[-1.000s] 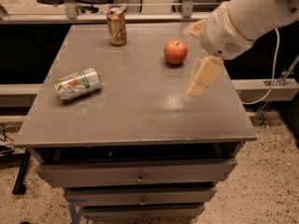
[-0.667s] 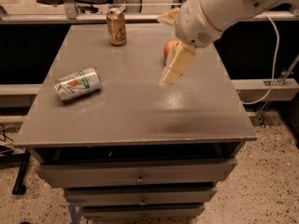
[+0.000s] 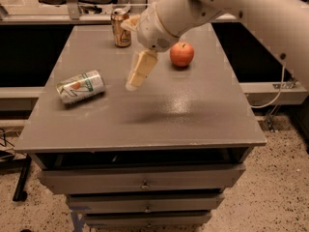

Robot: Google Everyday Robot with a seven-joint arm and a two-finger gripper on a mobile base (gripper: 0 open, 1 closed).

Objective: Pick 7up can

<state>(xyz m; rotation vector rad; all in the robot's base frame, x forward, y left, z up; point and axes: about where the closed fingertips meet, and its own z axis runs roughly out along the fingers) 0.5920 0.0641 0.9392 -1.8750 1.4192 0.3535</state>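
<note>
Silvery 7up can (image 3: 80, 87) lies on its side on the table (image 3: 193, 115), just left of my gripper (image 3: 129, 57), which hovers with jaws spread, gripping nothing.

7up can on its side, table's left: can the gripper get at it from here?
Probably yes. The gripper hangs above the table just right of the 7up can, and nothing stands between them. The gold-tan can and the apple stand farther back, out of that path.

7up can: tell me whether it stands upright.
No, the 7up can lies on its side on the table, with the gripper hovering beside it, not touching it.
</note>
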